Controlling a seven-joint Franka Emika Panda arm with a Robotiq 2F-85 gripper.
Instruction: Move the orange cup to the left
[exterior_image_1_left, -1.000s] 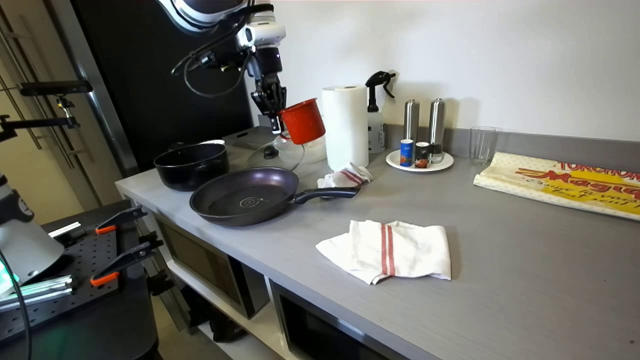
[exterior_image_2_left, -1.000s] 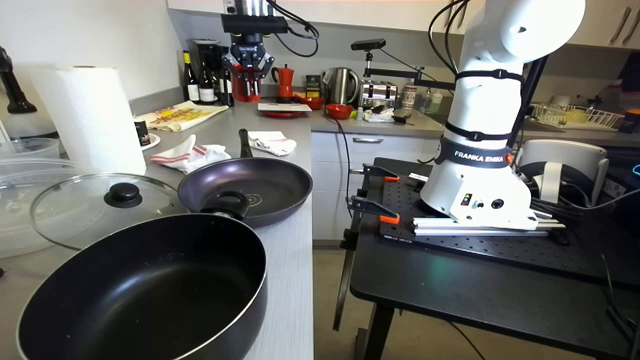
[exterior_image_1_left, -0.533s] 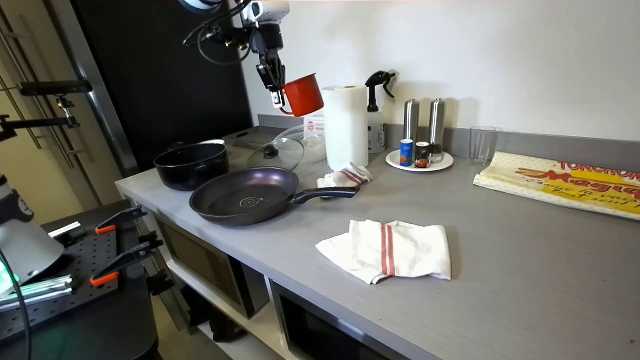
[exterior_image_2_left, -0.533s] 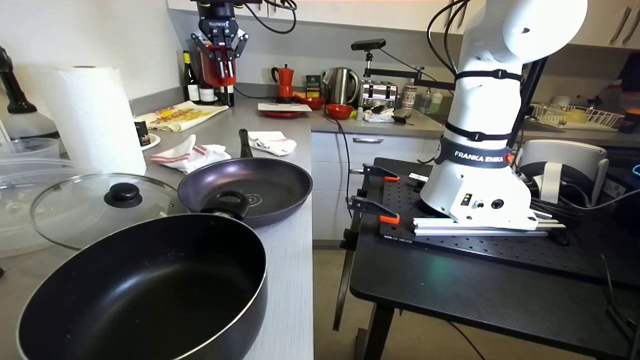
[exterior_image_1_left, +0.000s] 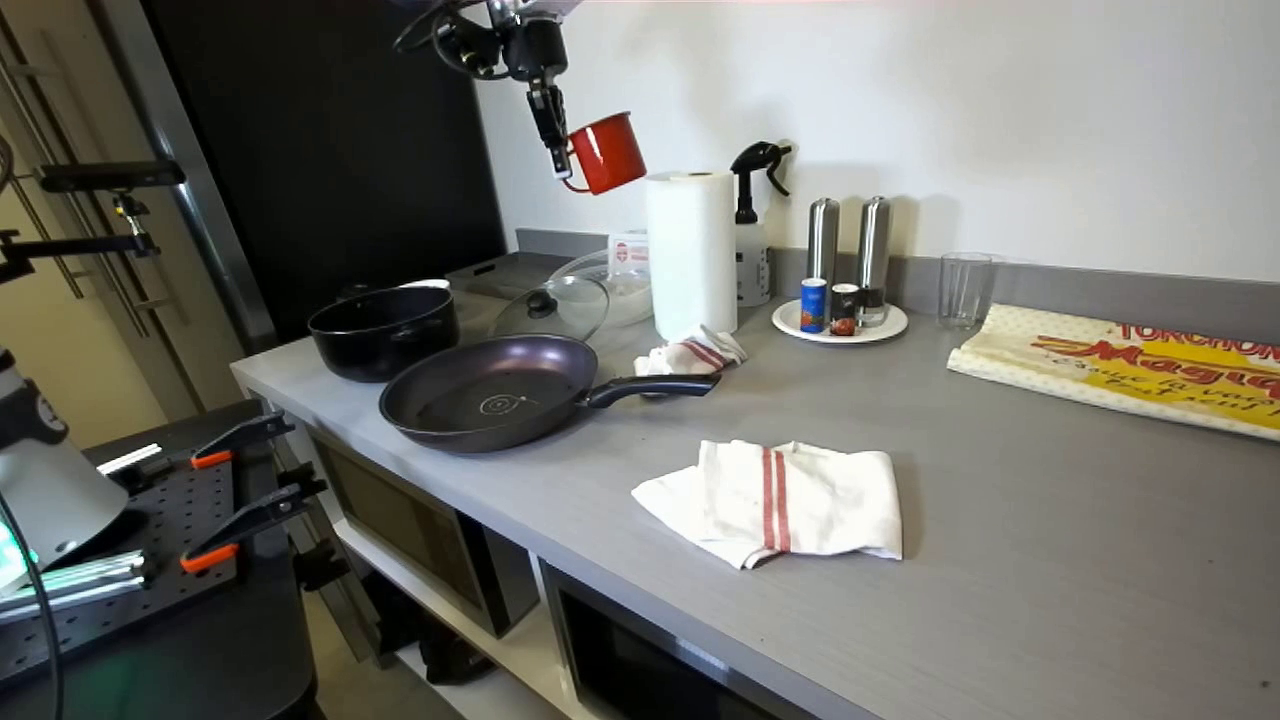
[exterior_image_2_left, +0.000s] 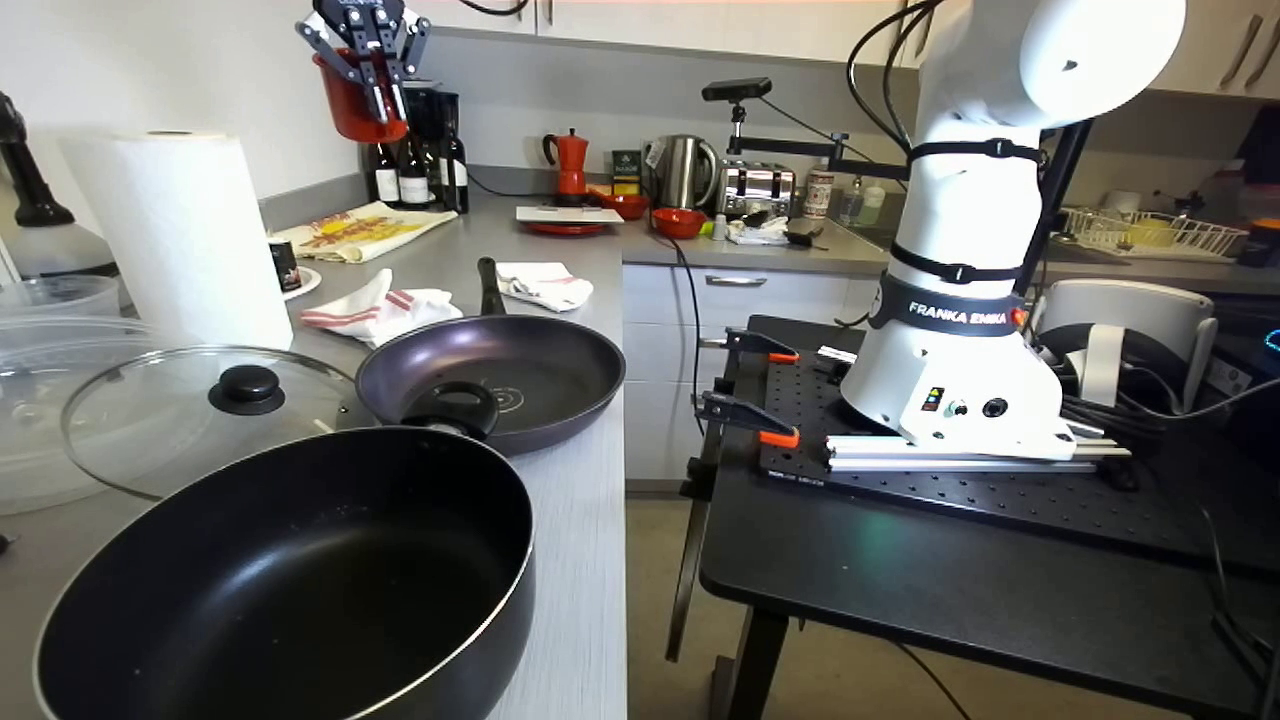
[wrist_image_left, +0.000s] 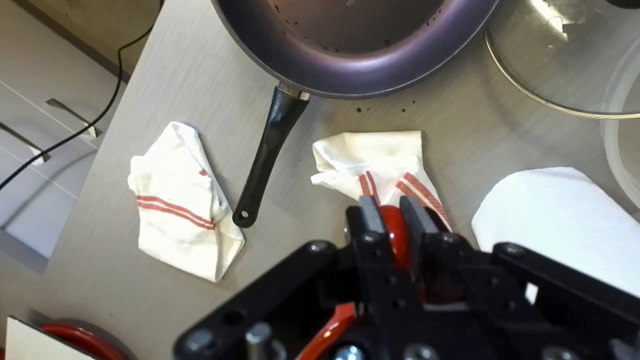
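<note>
The orange cup (exterior_image_1_left: 611, 155) is a red-orange cup with a loop handle. It hangs tilted in the air, high above the counter, and also shows in an exterior view (exterior_image_2_left: 356, 100) near the wall. My gripper (exterior_image_1_left: 563, 173) is shut on the cup's handle, with the cup body beside the fingers. In the wrist view, my gripper (wrist_image_left: 392, 206) has the red handle (wrist_image_left: 396, 232) between its two finger pads. Most of the cup is hidden behind the gripper there.
A paper towel roll (exterior_image_1_left: 692, 255) stands just below and beside the cup. A frying pan (exterior_image_1_left: 490, 395), a black pot (exterior_image_1_left: 383, 335), a glass lid (exterior_image_1_left: 565, 308) and folded towels (exterior_image_1_left: 800, 500) lie on the counter. Spray bottle (exterior_image_1_left: 752, 250) and clear glass (exterior_image_1_left: 964, 290) stand by the wall.
My gripper has risen with the cup held by its handle. In an exterior view the cup has also shifted left, closer to the wall. The things on the counter have not moved.
</note>
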